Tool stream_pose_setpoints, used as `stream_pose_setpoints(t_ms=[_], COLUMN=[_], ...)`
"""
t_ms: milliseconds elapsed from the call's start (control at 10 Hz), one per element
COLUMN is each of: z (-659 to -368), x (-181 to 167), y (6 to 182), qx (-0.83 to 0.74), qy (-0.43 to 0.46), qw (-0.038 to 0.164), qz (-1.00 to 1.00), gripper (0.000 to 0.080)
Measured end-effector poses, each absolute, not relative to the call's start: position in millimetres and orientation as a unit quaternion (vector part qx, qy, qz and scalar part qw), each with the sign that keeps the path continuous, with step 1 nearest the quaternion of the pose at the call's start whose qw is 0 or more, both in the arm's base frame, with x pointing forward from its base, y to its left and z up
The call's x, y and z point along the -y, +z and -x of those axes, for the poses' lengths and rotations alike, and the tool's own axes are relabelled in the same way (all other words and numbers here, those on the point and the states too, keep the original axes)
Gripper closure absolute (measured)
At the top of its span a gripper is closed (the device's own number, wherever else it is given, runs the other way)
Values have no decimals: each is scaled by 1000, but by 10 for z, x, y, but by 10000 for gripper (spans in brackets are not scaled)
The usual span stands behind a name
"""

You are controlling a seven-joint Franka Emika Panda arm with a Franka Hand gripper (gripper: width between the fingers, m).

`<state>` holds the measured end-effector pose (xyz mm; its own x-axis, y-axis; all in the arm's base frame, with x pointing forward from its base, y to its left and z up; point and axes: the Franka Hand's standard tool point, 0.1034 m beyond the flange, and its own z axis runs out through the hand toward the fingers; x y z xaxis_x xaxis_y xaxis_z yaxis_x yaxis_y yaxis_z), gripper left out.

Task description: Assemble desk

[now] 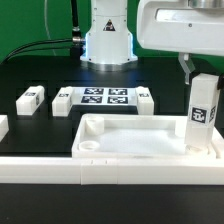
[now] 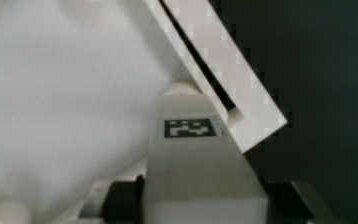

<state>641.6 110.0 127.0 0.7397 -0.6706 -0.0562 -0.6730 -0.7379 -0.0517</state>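
Note:
The desk's white rimmed tabletop (image 1: 135, 140) lies flat near the front of the table. A white square leg (image 1: 203, 115) stands upright at its corner on the exterior view's right, tag facing the camera. My gripper (image 1: 196, 76) comes down from above and is shut on the top of this leg. In the wrist view the leg (image 2: 201, 160) runs between the two dark fingers (image 2: 126, 200), and its tag (image 2: 190, 128) sits beside the tabletop's raised rim (image 2: 220, 60). The leg's lower end, where it meets the tabletop, is visible in the exterior view.
Three more legs (image 1: 30, 98) (image 1: 62, 100) (image 1: 145, 98) lie behind the tabletop, either side of the marker board (image 1: 103, 97). Another white part (image 1: 2, 126) is cut off by the exterior view's left edge. A long white border bar (image 1: 100, 166) runs along the front. The robot base (image 1: 108, 40) stands at the back.

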Motion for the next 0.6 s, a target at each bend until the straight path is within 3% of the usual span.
stream_pose_setpoints(t_ms=[300, 600], z=[-6421, -6413], x=[-1091, -1155], y=[1273, 1266], qx=[-470, -547], qy=[27, 31], qw=[47, 46], qz=[881, 836], gripper=[509, 509])
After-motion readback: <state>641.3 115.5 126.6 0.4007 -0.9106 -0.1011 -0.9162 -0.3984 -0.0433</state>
